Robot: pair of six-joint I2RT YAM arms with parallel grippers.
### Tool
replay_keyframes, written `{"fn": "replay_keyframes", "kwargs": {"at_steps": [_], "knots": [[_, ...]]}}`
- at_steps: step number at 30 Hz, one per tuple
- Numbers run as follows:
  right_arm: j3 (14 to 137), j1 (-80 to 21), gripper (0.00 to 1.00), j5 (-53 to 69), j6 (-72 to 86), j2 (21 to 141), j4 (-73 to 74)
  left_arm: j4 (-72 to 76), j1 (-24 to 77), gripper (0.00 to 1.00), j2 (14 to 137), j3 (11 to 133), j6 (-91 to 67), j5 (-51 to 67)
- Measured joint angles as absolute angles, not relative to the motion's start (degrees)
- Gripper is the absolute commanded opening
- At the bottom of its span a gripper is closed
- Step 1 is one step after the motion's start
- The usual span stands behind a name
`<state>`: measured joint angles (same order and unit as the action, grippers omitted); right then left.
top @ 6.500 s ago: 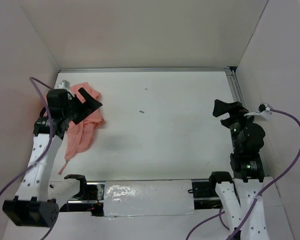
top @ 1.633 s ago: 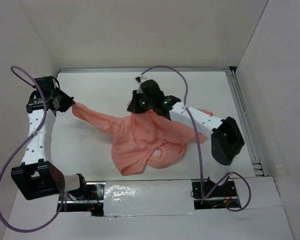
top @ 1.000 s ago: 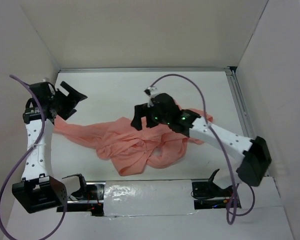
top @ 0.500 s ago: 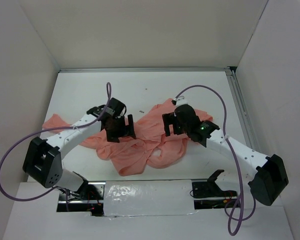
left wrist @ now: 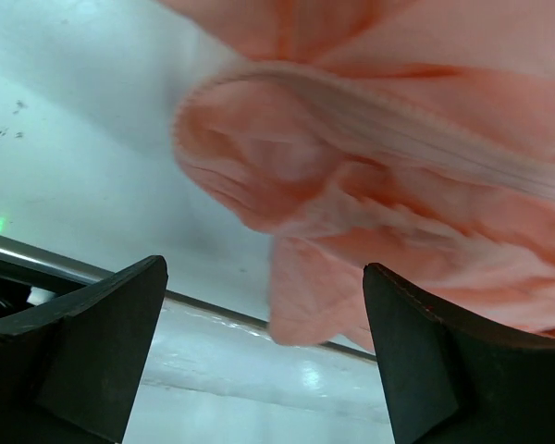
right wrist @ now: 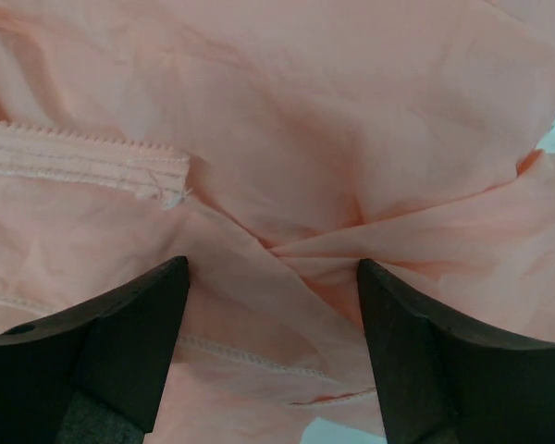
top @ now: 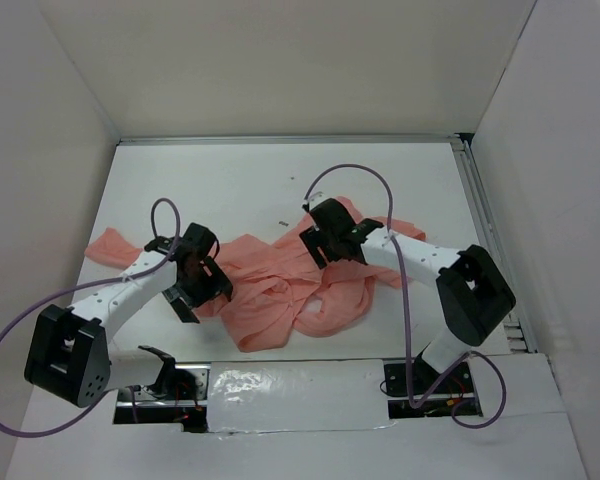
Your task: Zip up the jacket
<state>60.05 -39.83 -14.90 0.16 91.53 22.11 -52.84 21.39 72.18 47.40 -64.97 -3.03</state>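
Observation:
The salmon-pink jacket (top: 280, 290) lies crumpled on the middle of the white table (top: 230, 190), with one sleeve stretched toward the left wall. My left gripper (top: 202, 297) is open at the jacket's near-left edge. In the left wrist view the open left gripper (left wrist: 264, 268) has nothing between its fingers, and a rolled hem with a ribbed zipper band (left wrist: 416, 143) lies ahead of it. My right gripper (top: 328, 250) sits low over the jacket's far-right part. The right wrist view shows the right gripper (right wrist: 270, 264) open over wrinkled jacket fabric (right wrist: 351, 139), close to a stitched zipper edge (right wrist: 83, 162).
White walls enclose the table on three sides. A metal rail (top: 477, 200) runs along the right edge. A taped strip (top: 295, 395) and the arm bases line the near edge, where a rail (left wrist: 74, 268) shows just behind the left fingers. Purple cables loop above both arms.
My left arm has moved down to the jacket's near-left edge. My right gripper has shifted left over the fabric, and its jaws have narrowed slightly.

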Motion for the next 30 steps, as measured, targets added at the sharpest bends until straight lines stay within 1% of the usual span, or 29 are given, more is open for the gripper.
{"fn": "replay_keyframes", "kwargs": {"at_steps": [1,2,3,4,6,8,9,11,12,13,14,15,16,17,18,19,20,21,22,24,28,30], "knots": [[60.3,-39.8,0.59,-15.6,0.0,92.2,22.0,-52.8,20.6,0.99,72.2,45.9,-65.0,-2.7],[60.5,-39.8,0.50,-16.2,-0.1,92.8,22.0,-52.6,20.1,0.99,72.2,44.7,-65.0,-2.5],[60.5,-39.6,0.34,-17.0,0.1,93.2,21.9,-52.6,19.8,0.99,72.2,44.0,-64.9,-2.3],[60.6,-39.5,0.26,-17.7,0.1,93.5,21.9,-52.5,19.7,0.99,72.2,43.7,-64.9,-2.1],[60.8,-39.3,0.00,-19.3,1.3,93.7,21.9,-51.7,19.7,0.99,72.3,43.7,-64.8,-1.8],[61.0,-39.1,0.00,-20.6,1.8,93.4,21.6,-50.4,19.7,0.99,72.9,43.8,-64.4,-1.5],[61.0,-39.1,0.00,-21.0,2.1,93.1,21.3,-49.6,19.7,0.90,73.4,43.8,-64.1,-1.2],[60.8,-39.1,0.00,-22.0,2.3,91.5,20.8,-47.8,19.7,0.81,74.8,43.8,-63.1,-0.6],[60.3,-39.1,0.00,-22.4,2.5,89.8,20.1,-46.8,19.6,0.69,75.5,43.8,-62.4,-0.2],[59.8,-39.1,0.00,-22.7,2.8,87.4,19.7,-45.6,19.6,0.64,76.1,43.8,-61.5,0.4],[59.4,-39.1,0.00,-22.9,3.1,85.2,19.2,-44.6,19.5,0.61,76.6,43.8,-61.0,1.0],[59.0,-39.1,0.00,-23.0,3.4,82.5,18.8,-43.3,19.4,0.60,76.9,43.8,-59.9,1.8],[58.7,-39.1,0.00,-23.2,3.8,79.8,18.4,-42.2,19.4,0.62,77.0,43.8,-59.1,2.5],[58.5,-38.9,0.01,-23.2,4.6,77.4,18.1,-41.3,19.4,0.75,77.1,43.8,-58.3,3.1],[58.4,-38.6,0.14,-22.9,5.3,75.3,18.1,-40.9,19.5,0.84,77.1,43.9,-57.3,3.4],[58.4,-38.3,0.30,-22.4,6.5,73.7,18.1,-40.8,19.7,0.94,77.0,44.2,-56.7,3.4],[58.4,-37.7,0.62,-22.0,7.8,72.3,18.2,-40.9,20.2,0.99,77.0,44.8,-56.4,3.2],[58.4,-36.9,0.75,-21.9,9.2,71.3,18.7,-41.5,21.1,0.99,76.9,45.8,-56.4,2.7],[58.4,-35.8,0.83,-22.0,10.8,70.7,19.2,-42.5,22.5,0.99,76.6,47.1,-56.7,2.2],[58.4,-33.5,0.87,-22.3,14.7,70.3,20.8,-44.6,25.4,0.99,75.6,50.2,-56.9,1.7],[57.1,-28.3,0.89,-22.1,23.9,70.1,25.5,-46.9,30.6,0.99,74.9,58.2,-55.8,1.7],[55.4,-25.7,0.91,-21.5,27.2,69.3,26.3,-47.0,34.0,0.99,76.3,62.3,-53.8,1.1]]}}
